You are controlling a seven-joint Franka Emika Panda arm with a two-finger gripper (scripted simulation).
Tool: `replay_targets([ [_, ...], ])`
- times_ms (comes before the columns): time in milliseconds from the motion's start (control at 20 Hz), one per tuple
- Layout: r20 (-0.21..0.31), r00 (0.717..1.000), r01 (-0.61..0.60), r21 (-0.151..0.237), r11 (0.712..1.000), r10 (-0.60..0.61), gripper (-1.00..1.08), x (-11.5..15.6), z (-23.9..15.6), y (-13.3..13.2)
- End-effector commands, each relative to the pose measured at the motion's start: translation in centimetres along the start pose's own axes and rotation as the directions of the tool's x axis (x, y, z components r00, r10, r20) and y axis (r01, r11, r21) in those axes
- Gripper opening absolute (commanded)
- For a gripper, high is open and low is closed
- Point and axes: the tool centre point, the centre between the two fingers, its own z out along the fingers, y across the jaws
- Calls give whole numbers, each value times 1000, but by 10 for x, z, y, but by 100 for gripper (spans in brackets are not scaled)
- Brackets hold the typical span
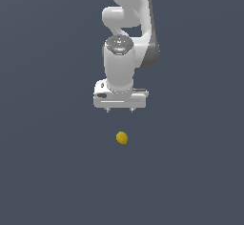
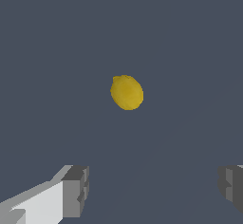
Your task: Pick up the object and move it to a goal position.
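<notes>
The white arm (image 1: 127, 24) comes down from above and ends in the hand (image 1: 119, 110), which points straight down at a flat, plain slate-grey bench (image 1: 52, 171). No edge or corner of that bench shows in either view, so places on it can only be given against the arm.

The object (image 1: 122, 138), a small yellow lump, a little oval and matte, lies alone on the grey surface. In the exterior view it sits below the hand, roughly in line with the gap between the two short fingertips (image 1: 108, 110), and clearly apart from them: a strip of bare grey separates the tips from the lump. Nothing touches it.

From the wrist view the object (image 2: 127, 92) shows as a rounded yellow shape with a faint point at one end, lying ahead of the hand (image 2: 154, 190) and nearer to the line of the pale finger than to the other. The fingers stand far apart: one grey pad (image 2: 76, 192) on a white body is at one side of the picture and the other is cut by the opposite edge, with only bench between them. The hand is wide and holds nothing.
</notes>
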Motion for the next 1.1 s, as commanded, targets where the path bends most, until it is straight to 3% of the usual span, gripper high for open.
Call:
replay_targets([
  [0, 0, 1000, 0, 0, 1000, 0, 100, 0, 0, 0],
  [500, 27, 997, 71, -10, 997, -71, 100, -9, 3, -12],
  [1050, 20, 999, 25, -6, 1000, -25, 100, 7, 17, -11],
])
